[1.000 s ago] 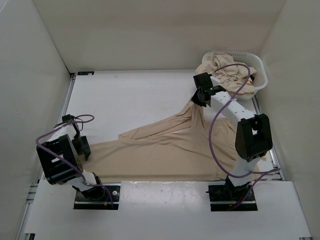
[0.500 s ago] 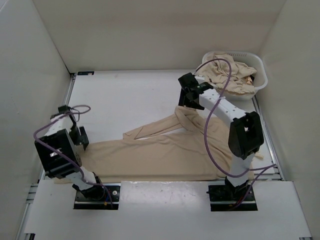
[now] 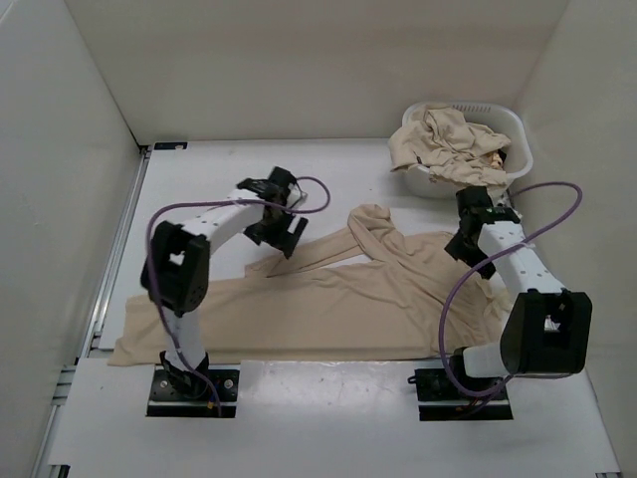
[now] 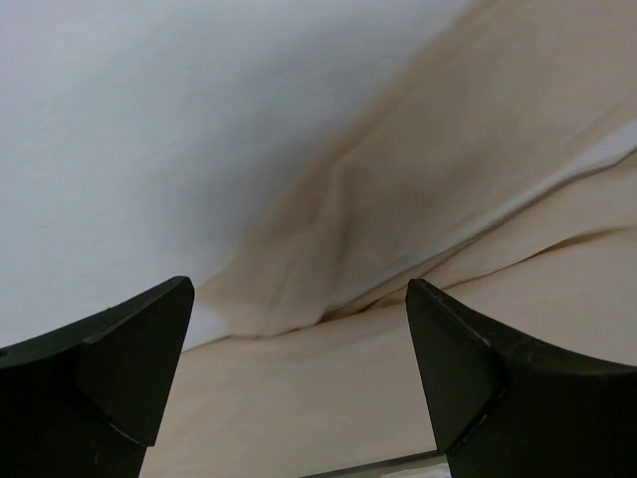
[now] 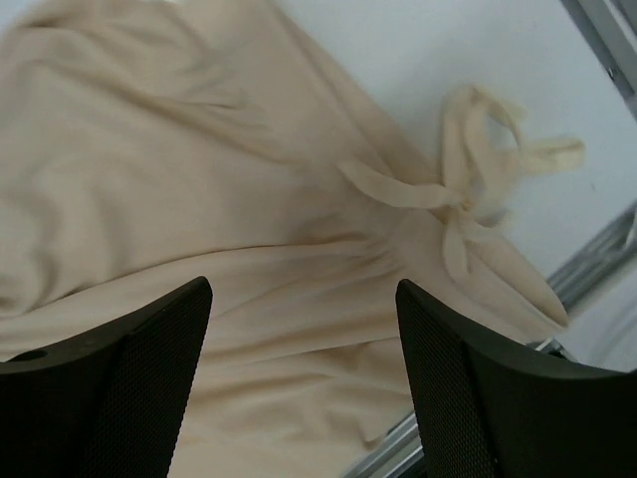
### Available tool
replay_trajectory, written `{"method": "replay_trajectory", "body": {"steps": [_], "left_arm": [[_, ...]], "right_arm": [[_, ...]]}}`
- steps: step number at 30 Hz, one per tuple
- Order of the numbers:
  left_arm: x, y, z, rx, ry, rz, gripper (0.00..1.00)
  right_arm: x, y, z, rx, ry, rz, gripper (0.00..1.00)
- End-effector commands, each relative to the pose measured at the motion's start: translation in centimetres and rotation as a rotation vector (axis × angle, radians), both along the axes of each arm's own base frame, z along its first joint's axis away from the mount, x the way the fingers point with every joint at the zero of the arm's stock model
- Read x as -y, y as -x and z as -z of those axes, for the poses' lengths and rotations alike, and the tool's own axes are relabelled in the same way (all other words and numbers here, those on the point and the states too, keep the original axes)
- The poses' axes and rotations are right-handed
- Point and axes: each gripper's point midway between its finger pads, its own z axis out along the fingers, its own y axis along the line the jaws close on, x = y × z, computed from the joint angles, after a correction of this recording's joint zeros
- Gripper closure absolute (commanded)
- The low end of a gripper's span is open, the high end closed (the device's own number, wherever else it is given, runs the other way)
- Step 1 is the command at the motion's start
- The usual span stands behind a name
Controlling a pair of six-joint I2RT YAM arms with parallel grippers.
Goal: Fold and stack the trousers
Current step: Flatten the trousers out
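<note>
Trousers (image 3: 328,299): one pair lay spread on the desk (image 3: 219,179), waist to the right, legs running left; upper leg bunched into a fold near centre.
Left fingers (image 4: 109,368): released, nothing between them; hung over the upper leg's hem, where cloth met bare desk.
Right fingers (image 5: 119,368): released, empty; above the waist end, drawstring (image 5: 478,169) just beyond.
Basket (image 3: 521,149): far right corner, held a heap (image 3: 448,144) of like tan cloth, some draped over the rim.
</note>
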Motion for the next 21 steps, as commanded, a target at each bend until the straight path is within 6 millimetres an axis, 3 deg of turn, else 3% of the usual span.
{"method": "replay_trajectory", "body": {"steps": [1, 2, 3, 5, 7, 9, 12, 13, 14, 15, 19, 20, 21], "left_arm": [[4.1, 0.6, 1.3, -0.060, 0.039, 0.090, 0.01], [4.6, 0.3, 2.0, -0.055, 0.022, 0.098, 0.01], [4.4, 0.5, 3.9, -0.089, -0.024, 0.100, 0.01], [2.8, -0.9, 5.1, -0.048, -0.134, 0.066, 0.01], [0.2, -1.5, 6.4, -0.031, -0.254, 0.024, 0.05], [-0.9, -1.3, 7.3, -0.040, -0.295, 0.010, 0.12], [-1.8, 0.8, 8.9, -0.104, -0.315, 0.020, 0.58], [-2.7, 1.0, 8.8, -0.103, -0.336, 0.008, 0.86], [-3.7, 1.3, 9.0, -0.105, -0.355, -0.007, 0.86], [-4.5, 0.9, 8.7, -0.083, -0.363, -0.029, 0.86], [-10.1, -3.7, 4.1, 0.065, -0.373, -0.230, 0.86], [-12.7, -5.9, 1.6, 0.138, -0.360, -0.322, 0.86], [-13.9, -6.8, 0.4, 0.166, -0.349, -0.363, 0.86]], "right_arm": [[2.1, 2.0, 1.6, -0.020, -0.036, 0.139, 0.21], [2.5, 2.6, 2.2, -0.033, -0.051, 0.176, 0.21], [3.1, 3.7, 3.1, -0.059, -0.083, 0.228, 0.21], [3.7, 4.4, 4.0, -0.072, -0.097, 0.271, 0.21], [3.8, 5.4, 5.1, -0.094, -0.112, 0.301, 0.21], [3.9, 5.9, 6.0, -0.106, -0.118, 0.340, 0.21], [4.1, 7.8, 8.2, -0.193, -0.139, 0.407, 0.21], [4.2, 7.7, 8.5, -0.196, -0.142, 0.428, 0.21], [4.1, 8.4, 9.1, -0.224, -0.156, 0.438, 0.21], [4.2, 9.1, 9.8, -0.253, -0.158, 0.464, 0.21], [4.7, 9.4, 10.2, -0.262, -0.139, 0.486, 0.21], [4.7, 9.5, 10.4, -0.262, -0.139, 0.486, 0.21], [4.7, 9.5, 10.4, -0.262, -0.139, 0.486, 0.21]]}}
